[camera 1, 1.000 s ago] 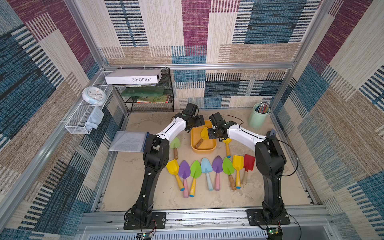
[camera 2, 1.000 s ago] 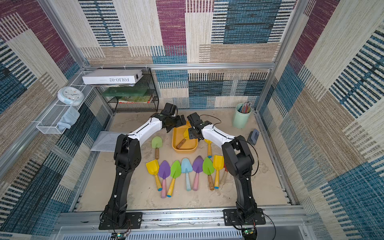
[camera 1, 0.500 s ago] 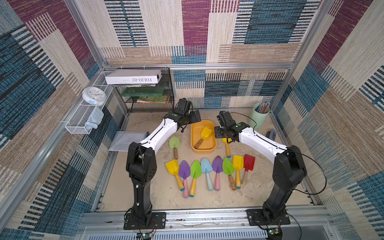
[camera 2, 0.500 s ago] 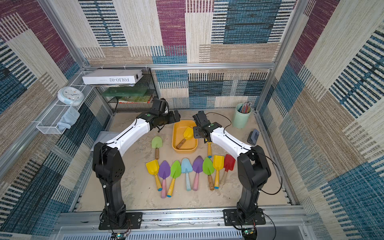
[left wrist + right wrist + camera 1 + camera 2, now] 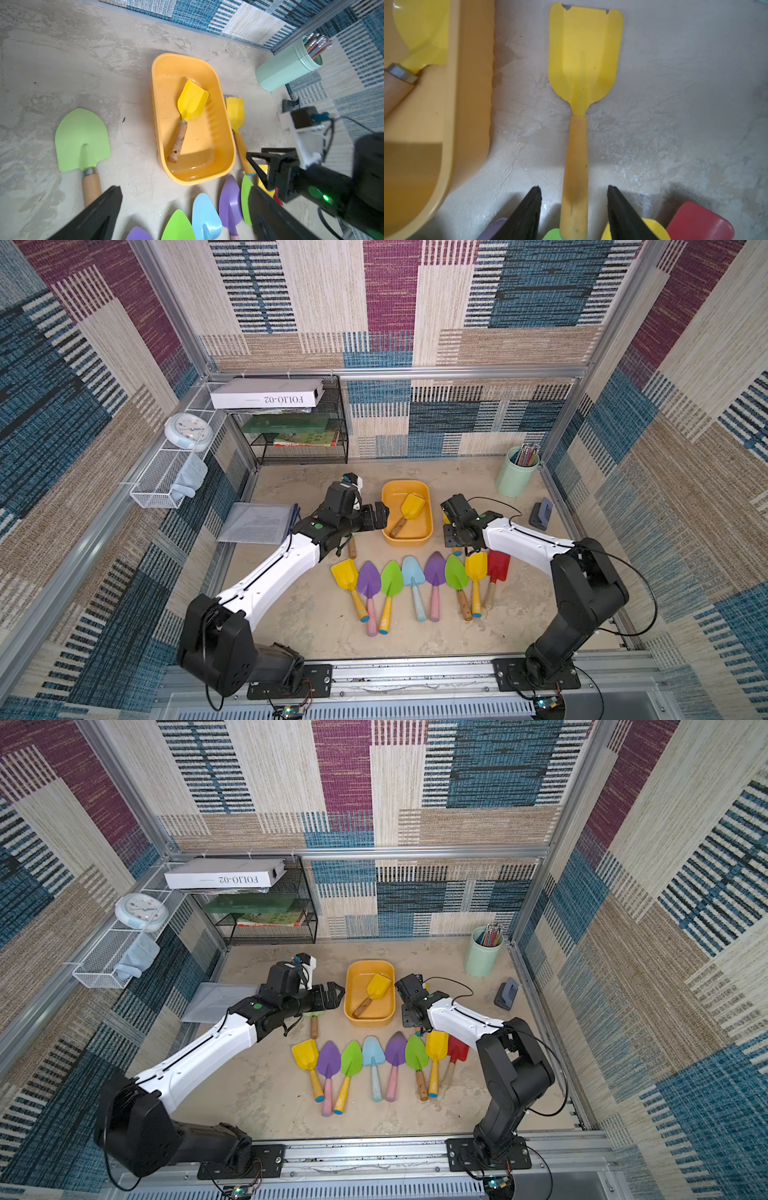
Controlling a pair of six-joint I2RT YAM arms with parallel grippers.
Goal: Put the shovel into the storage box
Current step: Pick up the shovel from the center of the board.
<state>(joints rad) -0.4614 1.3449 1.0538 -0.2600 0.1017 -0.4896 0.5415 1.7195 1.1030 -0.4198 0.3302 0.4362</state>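
The yellow-orange storage box [image 5: 424,493] [image 5: 226,133] stands mid-table, and a yellow shovel with a wooden handle [image 5: 410,508] [image 5: 192,104] lies slanted inside it. Another yellow shovel [image 5: 584,52] [image 5: 235,110], with a yellow handle, lies flat on the table just right of the box. My right gripper [image 5: 574,191] is open low over it, its jaws either side of the handle with a gap on both sides. My left gripper [image 5: 185,188] [image 5: 379,515] is wide open and empty just left of the box, above a green shovel [image 5: 82,141].
A row of several coloured shovels [image 5: 412,572] lies in front of the box. A mint-green pencil cup [image 5: 517,475] stands back right, with a small dark object [image 5: 540,512] nearby. A black wire rack [image 5: 299,435], a white mesh basket [image 5: 166,481] and a clear folder [image 5: 257,522] are at the left.
Both grippers have left the space over the box. The left one drew back to its left side. The right one moved right and down over the yellow-handled shovel, its jaws narrowing slightly.
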